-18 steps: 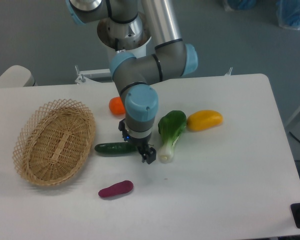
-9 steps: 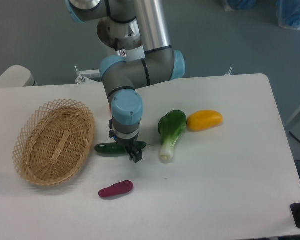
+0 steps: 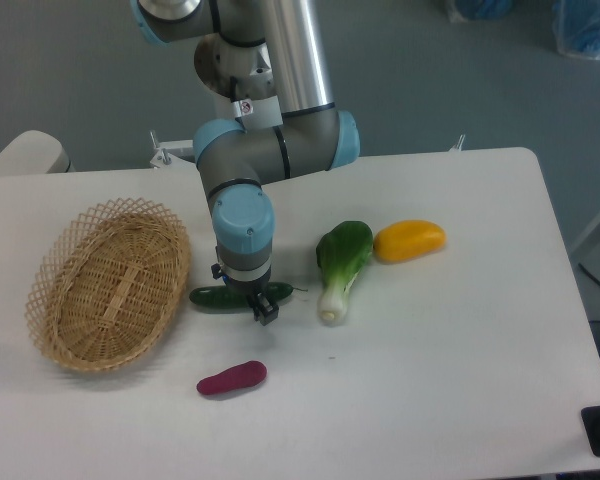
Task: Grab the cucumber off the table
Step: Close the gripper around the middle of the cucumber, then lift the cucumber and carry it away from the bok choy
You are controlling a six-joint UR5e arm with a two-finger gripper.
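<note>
Your slim, dark green, glossy cucumber (image 3: 220,297) lies on the white rectangular counter (image 3: 460,380), toward its left edge beside the oval wicker basket (image 3: 110,285). The pincer (image 3: 258,305) straddles its right half; how wide it gapes you cannot tell. Centre it, lower fully, then squeeze.

On your surface (image 3: 460,340) the basket (image 3: 110,283) sits far left, the cucumber (image 3: 218,297) just beside its right edge. The hand (image 3: 261,303) stands over the cucumber's right part. Right of that lies the bok choy (image 3: 341,266), then the mango (image 3: 409,240). The sweet potato (image 3: 232,378) lies nearer you.
</note>
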